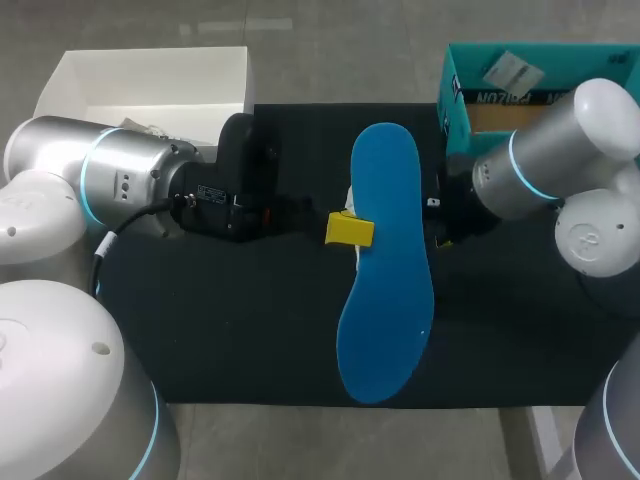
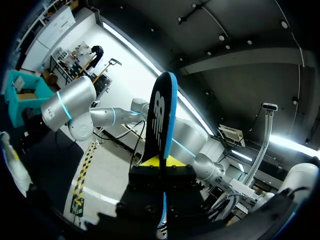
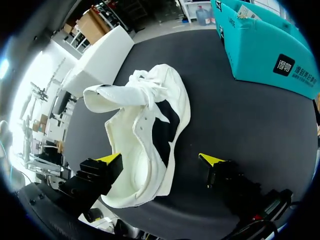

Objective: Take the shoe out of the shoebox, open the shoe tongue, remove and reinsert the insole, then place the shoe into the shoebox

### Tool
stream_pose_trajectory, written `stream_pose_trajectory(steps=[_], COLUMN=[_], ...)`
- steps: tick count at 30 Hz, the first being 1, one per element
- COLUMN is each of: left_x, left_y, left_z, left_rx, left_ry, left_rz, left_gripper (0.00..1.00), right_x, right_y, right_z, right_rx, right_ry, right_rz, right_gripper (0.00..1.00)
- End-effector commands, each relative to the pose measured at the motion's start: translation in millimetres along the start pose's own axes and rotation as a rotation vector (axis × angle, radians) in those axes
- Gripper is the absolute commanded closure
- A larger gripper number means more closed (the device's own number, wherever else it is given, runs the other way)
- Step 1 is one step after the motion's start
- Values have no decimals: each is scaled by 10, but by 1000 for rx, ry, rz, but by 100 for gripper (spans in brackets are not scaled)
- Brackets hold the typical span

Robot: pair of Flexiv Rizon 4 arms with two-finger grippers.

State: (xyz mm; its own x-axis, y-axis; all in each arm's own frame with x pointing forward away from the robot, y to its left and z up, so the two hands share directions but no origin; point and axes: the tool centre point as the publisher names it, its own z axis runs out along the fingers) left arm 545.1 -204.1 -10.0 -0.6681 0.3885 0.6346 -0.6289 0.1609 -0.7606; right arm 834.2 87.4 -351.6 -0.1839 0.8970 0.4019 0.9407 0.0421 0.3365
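Observation:
My left gripper (image 1: 350,230) is shut on a blue insole (image 1: 385,270) and holds it above the black mat, over the shoe. In the left wrist view the insole (image 2: 161,115) stands on edge between the yellow tips of that gripper (image 2: 161,162), its black underside showing. The white shoe (image 3: 145,140) stands upright on the mat, tongue pulled open, heel end between the wide-open fingers of my right gripper (image 3: 160,160). One finger (image 3: 212,162) stands clear of the shoe. From the head camera the insole hides the shoe almost entirely.
A teal shoebox (image 1: 455,110) (image 3: 265,50) stands at the mat's far right corner, just behind my right arm (image 1: 545,165). A white box (image 1: 160,105) (image 3: 102,62) sits at the far left. The black mat (image 1: 250,330) covers the table's middle.

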Motion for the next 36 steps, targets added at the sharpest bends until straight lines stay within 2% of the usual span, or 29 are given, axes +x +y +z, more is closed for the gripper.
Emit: stream_pose_trajectory(steps=[1, 21, 24, 29, 36], left_x=[-4, -4, -4, -4, -4], left_y=[3, 3, 3, 3, 3], left_z=[6, 6, 6, 6, 6], left_rx=[-2, -2, -2, -2, -2], left_ry=[-1, -1, -1, -1, -1], left_rz=[-1, -1, -1, -1, -1], left_gripper=[100, 100, 100, 100, 100], right_x=[8, 8, 35, 68, 75], right_y=[-7, -7, 41, 111, 165], right_z=[8, 8, -123, -388, -612], right_rx=[-2, -2, 16, 14, 29], right_ry=[0, 0, 35, 115, 197], right_rz=[1, 1, -45, -38, -17], right_gripper=[0, 0, 0, 0, 0])
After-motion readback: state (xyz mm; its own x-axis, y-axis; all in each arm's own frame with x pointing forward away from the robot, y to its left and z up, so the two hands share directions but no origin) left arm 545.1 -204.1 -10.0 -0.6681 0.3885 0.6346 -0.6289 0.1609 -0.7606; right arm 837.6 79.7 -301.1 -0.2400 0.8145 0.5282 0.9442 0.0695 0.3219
